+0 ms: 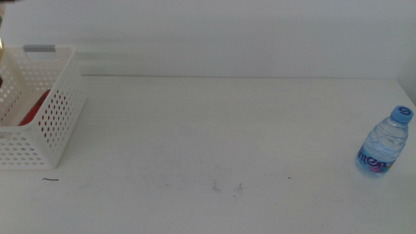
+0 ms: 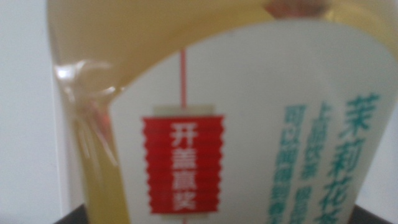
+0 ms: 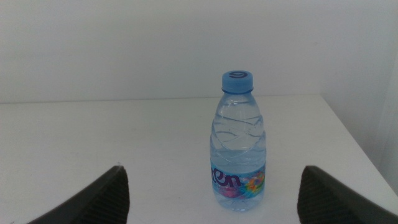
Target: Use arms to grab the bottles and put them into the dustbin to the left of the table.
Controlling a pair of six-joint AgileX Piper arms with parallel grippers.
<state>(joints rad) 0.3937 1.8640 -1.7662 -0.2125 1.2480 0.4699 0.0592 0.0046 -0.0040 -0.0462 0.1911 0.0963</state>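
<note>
Right end effector [image 3: 211,193] spread wide before water bottle [image 3: 238,142] near table [image 1: 208,143] edge, left one gripping tea bottle [image 2: 217,112].

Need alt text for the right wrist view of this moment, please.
A clear water bottle with a blue cap stands upright on the white table, straight ahead of the open right gripper and not yet between its two dark jaws. A plain white wall fills the background.
</note>
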